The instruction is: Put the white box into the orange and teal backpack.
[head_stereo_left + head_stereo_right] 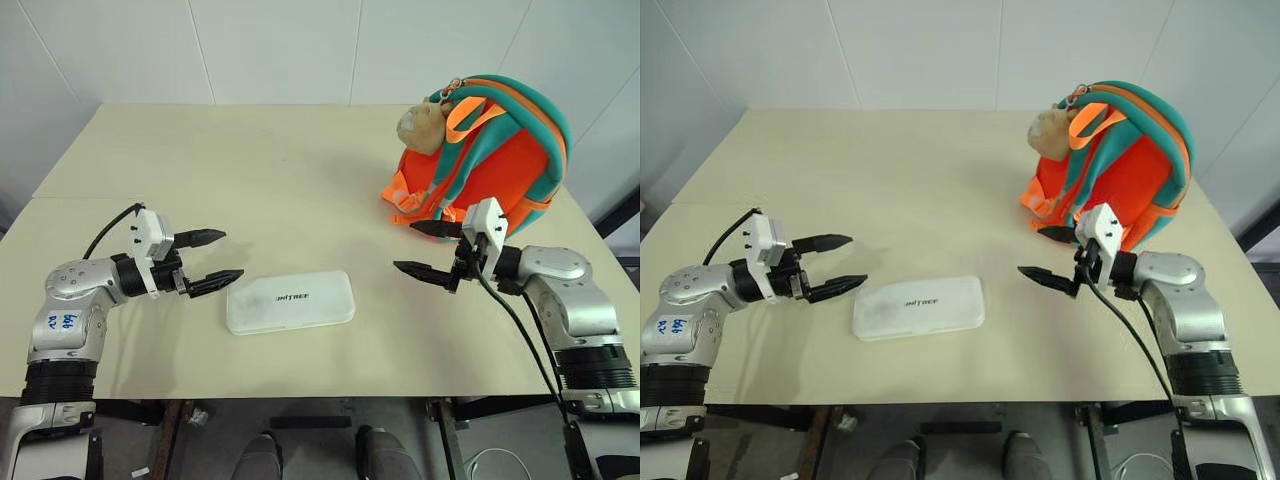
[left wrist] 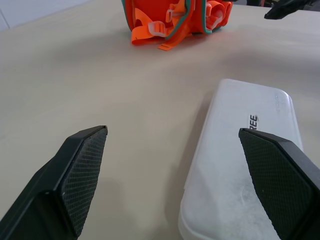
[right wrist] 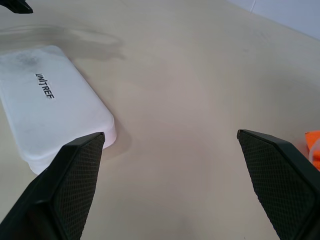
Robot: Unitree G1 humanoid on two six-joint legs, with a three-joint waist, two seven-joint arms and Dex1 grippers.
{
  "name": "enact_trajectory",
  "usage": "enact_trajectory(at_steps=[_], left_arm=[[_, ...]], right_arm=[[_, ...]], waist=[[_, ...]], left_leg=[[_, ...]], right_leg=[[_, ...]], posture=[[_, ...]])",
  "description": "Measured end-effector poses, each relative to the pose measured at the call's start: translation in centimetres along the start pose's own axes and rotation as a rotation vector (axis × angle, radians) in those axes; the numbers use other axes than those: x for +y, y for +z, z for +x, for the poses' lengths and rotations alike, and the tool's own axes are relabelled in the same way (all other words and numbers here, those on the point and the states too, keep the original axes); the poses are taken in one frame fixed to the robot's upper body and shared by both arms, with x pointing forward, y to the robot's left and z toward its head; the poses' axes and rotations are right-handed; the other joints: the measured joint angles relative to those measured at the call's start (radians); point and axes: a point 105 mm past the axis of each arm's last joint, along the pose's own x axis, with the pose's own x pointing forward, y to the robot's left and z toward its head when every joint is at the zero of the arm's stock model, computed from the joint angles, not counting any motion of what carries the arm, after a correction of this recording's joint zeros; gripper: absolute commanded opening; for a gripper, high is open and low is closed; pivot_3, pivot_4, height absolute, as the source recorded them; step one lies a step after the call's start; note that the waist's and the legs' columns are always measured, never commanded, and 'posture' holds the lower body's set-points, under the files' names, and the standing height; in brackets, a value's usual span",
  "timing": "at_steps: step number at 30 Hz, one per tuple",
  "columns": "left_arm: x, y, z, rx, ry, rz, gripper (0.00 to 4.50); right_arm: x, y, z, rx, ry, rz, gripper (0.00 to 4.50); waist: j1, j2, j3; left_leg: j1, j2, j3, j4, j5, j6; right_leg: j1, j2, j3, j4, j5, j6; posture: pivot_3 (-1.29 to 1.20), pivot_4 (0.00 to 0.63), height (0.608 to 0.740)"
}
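both grippers, left gripper [image 1: 208, 261] and right gripper [image 1: 424, 250], gape empty beside the white box [image 1: 290, 301]; the orange and teal backpack [image 1: 487, 150] looks possibly zipped, so insertion could jam.

White box [image 1: 290, 301] with dark lettering; orange backpack [image 1: 488, 160] with teal trim, tan plush toy [image 1: 423, 127]; cream table [image 1: 280, 190]; black cross-hatched fingertips [image 2: 82, 175].

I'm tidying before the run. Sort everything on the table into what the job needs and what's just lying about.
Needed for the job:
- white box
- orange and teal backpack
- left gripper and right gripper, fingers open

Just lying about:
- nothing; the table holds only those
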Motion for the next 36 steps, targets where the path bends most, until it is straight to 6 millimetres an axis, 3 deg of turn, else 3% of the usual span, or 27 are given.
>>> enact_trajectory(at_steps=[8, 9, 11, 18, 22, 25, 29, 36], left_arm=[[-0.2, 0.3, -1.5, 0.01, 0.048, 0.021, 4.5], [-0.1, 0.2, -1.7, 0.019, 0.058, 0.02, 4.31], [0.0, -0.3, -2.6, 0.053, 0.089, 0.015, 3.89], [-2.0, -3.5, -6.5, 0.183, 0.151, -0.054, 1.66], [-3.2, -4.6, -7.3, 0.222, 0.176, -0.085, 0.37], [-3.6, -5.2, -7.1, 0.235, 0.167, -0.106, 0.34], [-4.6, -6.0, -3.5, 0.23, 0.081, -0.14, 0.34], [-3.6, -5.4, -1.7, 0.231, 0.076, -0.108, 0.34]], right_arm=[[0.1, 1.1, 1.6, -0.022, 0.049, -0.028, 4.48], [0.1, 1.1, 1.9, -0.021, 0.06, -0.031, 4.31], [0.2, 0.4, 2.3, 0.005, 0.079, -0.032, 3.88], [1.3, -2.2, 3.3, 0.063, 0.151, -0.01, 1.5], [2.0, -3.7, 3.9, 0.082, 0.181, 0.024, 0.07], [2.4, -4.2, 4.3, 0.088, 0.2, 0.024, 0.03], [4.5, -5.7, 5.9, 0.108, 0.27, 0.041, 0.03], [5.4, -6.2, 6.5, 0.126, 0.286, 0.065, 0.03]], waist=[[-0.006, 0.0, 0.0], [-0.004, 0.0, 0.0], [-0.003, 0.0, 0.0], [-0.005, 0.0, 0.0], [-0.005, 0.0, 0.0], [0.0, 0.001, 0.0], [-0.001, 0.0, 0.0], [-0.002, 0.001, 0.0]], left_leg=[[0.0, 0.001, 0.0, 0.0, 0.0, 0.0], [0.0, 0.001, 0.0, 0.0, 0.0, 0.0], [0.0, 0.001, 0.0, 0.0, 0.0, 0.0], [0.0, 0.002, 0.001, -0.001, -0.002, -0.001], [0.001, 0.002, 0.002, 0.0, -0.001, -0.001], [0.001, 0.002, 0.001, 0.0, -0.001, -0.001], [0.002, 0.003, 0.002, 0.0, 0.0, -0.001], [0.002, 0.003, 0.002, 0.0, -0.001, -0.001]], right_leg=[[0.0, 0.0, 0.0, 0.0, 0.0, 0.0], [0.0, 0.0, 0.0, 0.0, 0.0, 0.0], [0.0, 0.0, 0.0, 0.0, 0.0, 0.0], [-0.002, 0.001, 0.0, 0.0, -0.002, -0.003], [-0.001, 0.001, 0.0, 0.0, -0.004, -0.008], [-0.001, 0.001, 0.0, 0.001, -0.005, -0.009], [-0.001, 0.002, 0.0, 0.001, -0.003, -0.006], [-0.001, 0.002, 0.0, 0.003, -0.001, -0.003]], posture=[[0.0, 0.15, 0.74], [0.0, 0.15, 0.74], [0.0, 0.15, 0.74], [0.0, 0.15, 0.74], [0.0, 0.15, 0.74], [0.0, 0.15, 0.74], [0.0, 0.15, 0.74], [0.0, 0.15, 0.74]])
